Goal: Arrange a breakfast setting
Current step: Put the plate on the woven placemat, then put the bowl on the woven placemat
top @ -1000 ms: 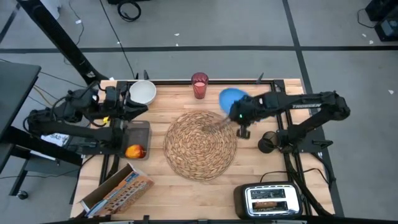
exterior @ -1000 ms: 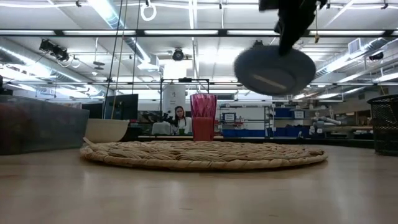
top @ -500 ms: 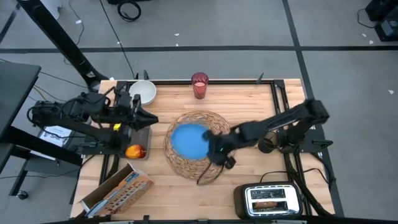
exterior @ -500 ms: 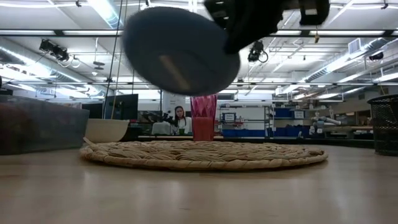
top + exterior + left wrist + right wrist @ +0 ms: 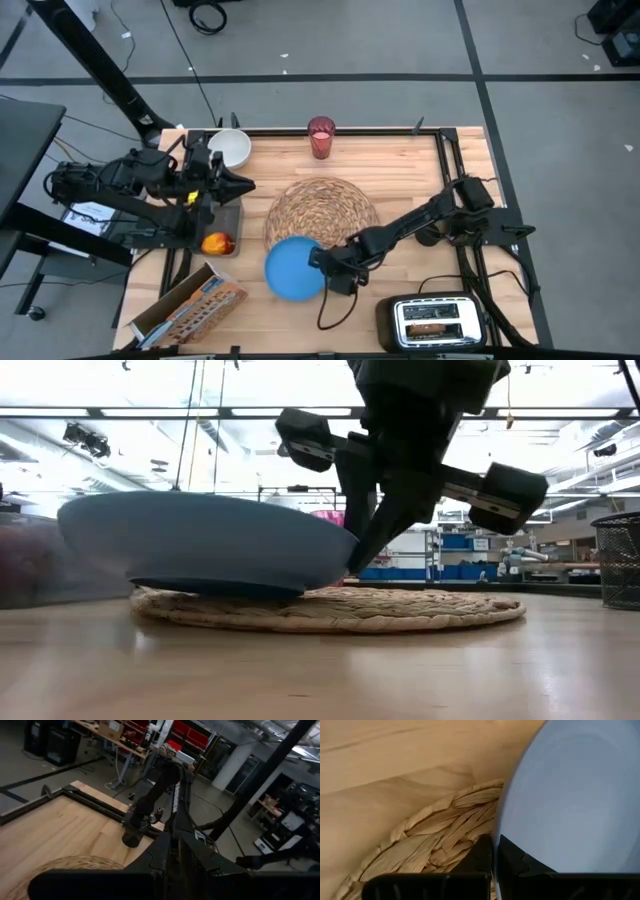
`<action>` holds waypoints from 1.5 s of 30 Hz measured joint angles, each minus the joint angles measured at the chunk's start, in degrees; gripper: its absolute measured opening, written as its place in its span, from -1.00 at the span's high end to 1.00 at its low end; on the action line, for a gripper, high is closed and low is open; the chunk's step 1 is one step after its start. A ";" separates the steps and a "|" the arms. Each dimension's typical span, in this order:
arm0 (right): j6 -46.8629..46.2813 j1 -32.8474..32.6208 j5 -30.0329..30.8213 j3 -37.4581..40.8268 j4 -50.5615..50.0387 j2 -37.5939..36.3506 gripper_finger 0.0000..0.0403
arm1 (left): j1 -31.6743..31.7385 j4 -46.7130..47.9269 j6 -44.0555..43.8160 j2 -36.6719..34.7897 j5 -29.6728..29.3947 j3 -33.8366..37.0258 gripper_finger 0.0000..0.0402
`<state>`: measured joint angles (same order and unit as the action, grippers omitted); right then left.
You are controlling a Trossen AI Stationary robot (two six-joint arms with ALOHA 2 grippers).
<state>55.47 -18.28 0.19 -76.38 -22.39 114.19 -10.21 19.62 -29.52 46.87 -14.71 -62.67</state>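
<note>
Wooden surface (image 5: 420,165) from above: the right end effector (image 5: 322,264) pinches the plate (image 5: 293,268) by its rim at the mat's (image 5: 325,215) near edge; half a second ago the plate hung over the mat's middle. Low view: the plate (image 5: 200,545) hovers just above the mat (image 5: 400,608). Left wrist view: the left end effector (image 5: 172,855) near the bowl (image 5: 230,148) looks pressed together. Right wrist view: fingers (image 5: 512,857) clamp the plate (image 5: 575,800).

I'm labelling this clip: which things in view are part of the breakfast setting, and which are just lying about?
Part of the job: blue plate held by the right gripper, woven placemat, white bowl, red cup, apple, Cheerios box.

Lying about: toaster; left gripper waits.
</note>
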 joint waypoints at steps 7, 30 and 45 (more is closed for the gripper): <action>-1.71 -0.10 3.64 0.03 -0.89 -1.39 0.92 | 0.02 0.02 2.32 0.00 -4.90 0.00 0.76; -4.42 1.21 3.34 0.03 -1.89 -0.91 0.76 | 5.93 7.49 1.63 0.82 -13.19 0.11 0.59; -12.46 1.27 4.71 -2.33 -15.86 -11.52 0.15 | 11.62 20.84 -10.67 2.77 -11.97 0.11 0.44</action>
<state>43.01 -17.02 4.90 -78.72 -38.25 102.67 1.41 40.46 -40.19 49.64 -26.67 -62.57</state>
